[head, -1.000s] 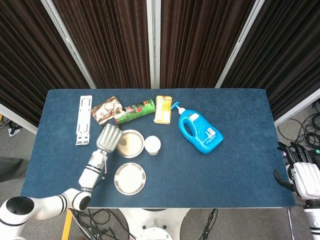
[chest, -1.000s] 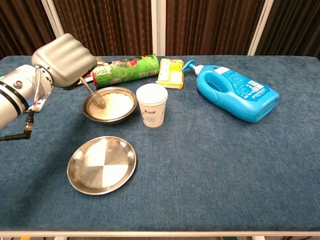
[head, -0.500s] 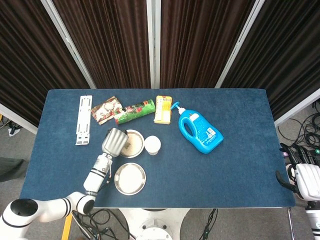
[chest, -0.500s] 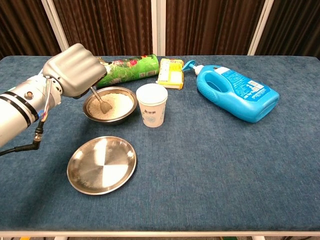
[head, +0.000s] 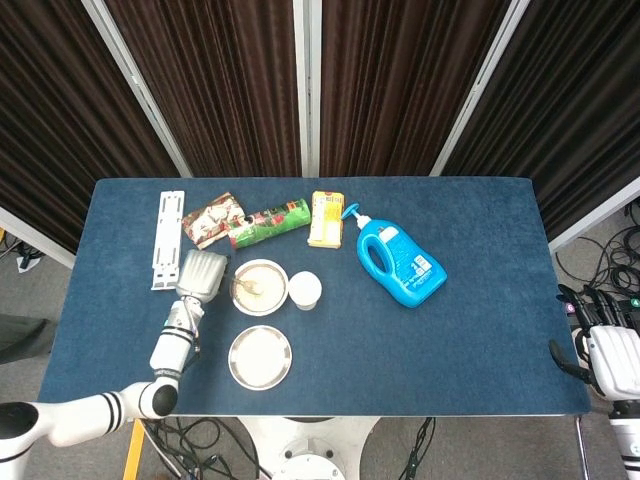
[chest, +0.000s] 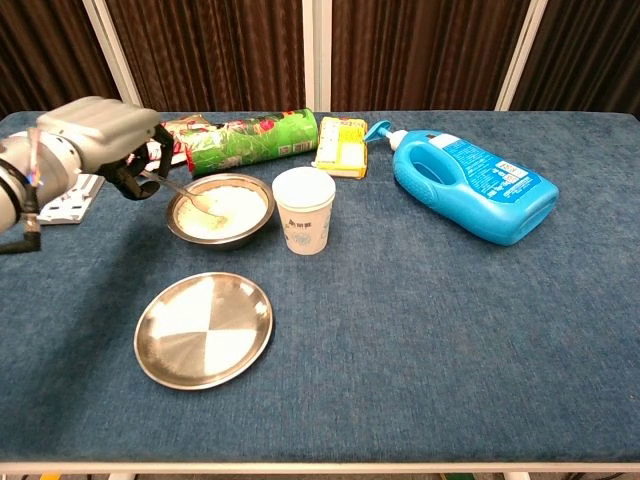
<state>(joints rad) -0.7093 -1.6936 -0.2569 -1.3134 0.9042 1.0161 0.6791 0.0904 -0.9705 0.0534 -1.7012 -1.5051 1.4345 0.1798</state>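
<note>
The left hand (chest: 100, 135) grasped a metal spoon (chest: 190, 194) whose tip lay in the steel bowl (chest: 220, 212) of white powder, just left of the paper cup (chest: 304, 209). The right hand (head: 610, 358) was not clenched.

A blue detergent bottle (chest: 475, 196) is laid on its side at three o'clock on the worktop (chest: 420, 350). A paper cup (chest: 304, 209) is stood centrally, with a green tube (chest: 262, 138) and yellow box (chest: 342, 146) set at twelve o'clock, and an empty steel plate (chest: 204, 329) at seven o'clock.
</note>
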